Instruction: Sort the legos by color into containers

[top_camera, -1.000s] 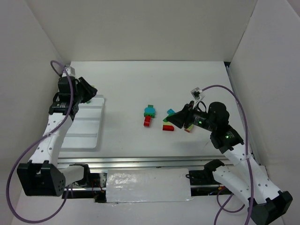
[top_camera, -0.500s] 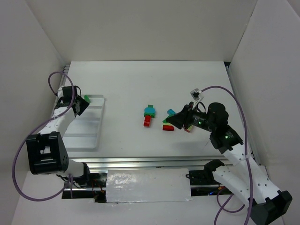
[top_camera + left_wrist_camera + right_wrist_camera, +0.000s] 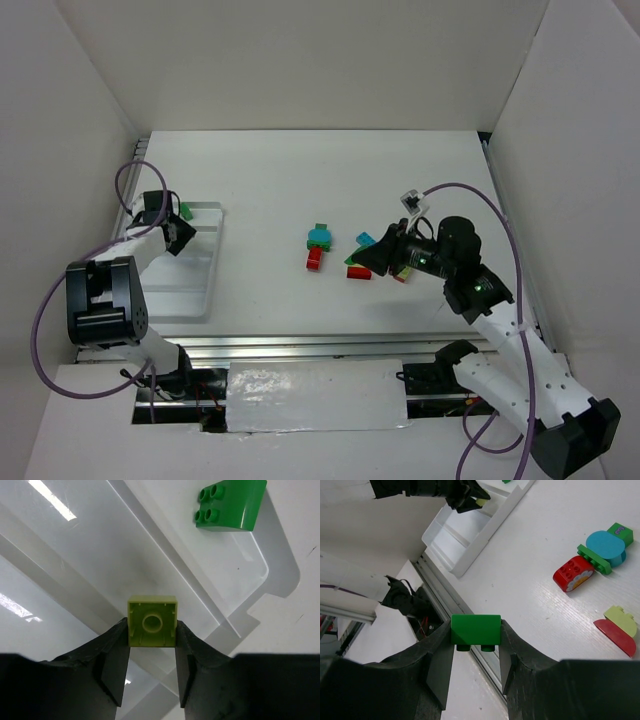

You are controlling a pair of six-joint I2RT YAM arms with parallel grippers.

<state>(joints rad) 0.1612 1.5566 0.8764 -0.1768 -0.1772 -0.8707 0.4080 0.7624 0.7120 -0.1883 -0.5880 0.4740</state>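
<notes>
My left gripper (image 3: 152, 630) is shut on a lime yellow-green lego (image 3: 152, 611), hollow underside toward the camera, over a ridge of the white tray (image 3: 100, 555). A dark green lego (image 3: 230, 504) lies in the tray's end compartment. In the top view the left gripper (image 3: 178, 234) hangs over the tray's far end (image 3: 190, 275). My right gripper (image 3: 475, 636) is shut on a dark green lego (image 3: 475, 628), studs down, above the table. From above, it (image 3: 362, 260) sits beside the loose legos.
Loose legos lie mid-table: a teal round piece (image 3: 320, 237) on a green one, a red brick (image 3: 314, 259), a red half-round (image 3: 359, 273), a teal piece (image 3: 364, 239). The metal rail (image 3: 300, 348) runs along the near edge. White walls enclose the table.
My left arm has folded down and back, bringing its gripper with the lime lego lower over the tray's far end. The right arm has barely shifted.
</notes>
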